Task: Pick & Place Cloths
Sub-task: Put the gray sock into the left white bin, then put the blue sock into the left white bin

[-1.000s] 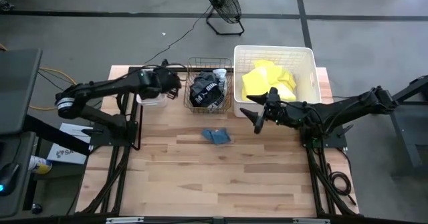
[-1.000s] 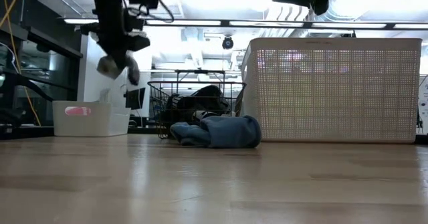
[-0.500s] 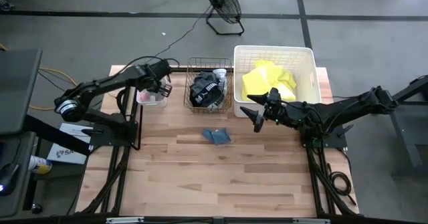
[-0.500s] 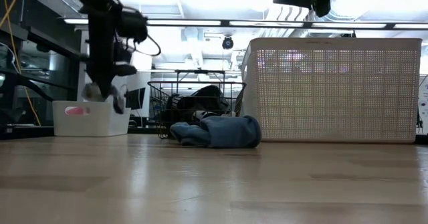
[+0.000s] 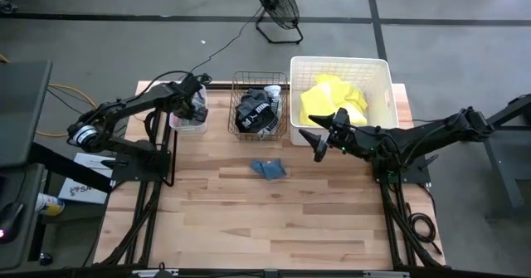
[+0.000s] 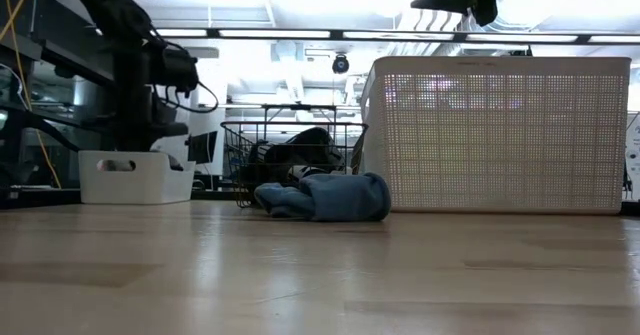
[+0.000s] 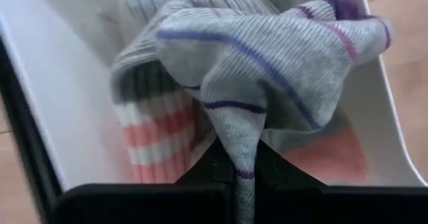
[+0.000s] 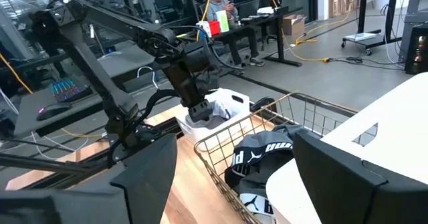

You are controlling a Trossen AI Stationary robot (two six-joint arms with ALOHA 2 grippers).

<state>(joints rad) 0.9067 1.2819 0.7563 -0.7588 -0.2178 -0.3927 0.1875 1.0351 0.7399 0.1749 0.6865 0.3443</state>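
My left gripper (image 5: 197,108) is down inside the small white tub (image 5: 187,124) at the table's far left, shut on a grey cloth with purple stripes (image 7: 267,57). Pink-and-white striped pieces (image 7: 157,134) lie in that tub. In the low view the tub wall (image 6: 135,178) hides the fingers. My right gripper (image 5: 319,141) hovers open at the near left corner of the large white tub (image 5: 340,60), which holds neon-yellow cloth (image 5: 332,99). A grey-blue cloth (image 5: 269,168) lies bunched on the table near the wire basket (image 5: 260,85), which holds black cloth with white print (image 5: 255,112). My left gripper pinches a gathered fold of the grey striped cloth (image 7: 242,150) between its two fingers, coming from above and pointing down into the small tub. The cloth bunches out beyond the fingertips, inside the tub walls and over the pink-striped pieces.
A floor fan (image 5: 276,4) stands beyond the table's far edge. The basket and both tubs line the far side. Bare wooden tabletop (image 5: 274,220) spreads across the near half. People sit at desks (image 8: 224,10) in the room behind.
My left gripper has moved from beside the wire basket toward the table's left and down into the small white tub, staying shut on the grey cloth. The cloth, which hung clear above the table, now sits inside the tub.
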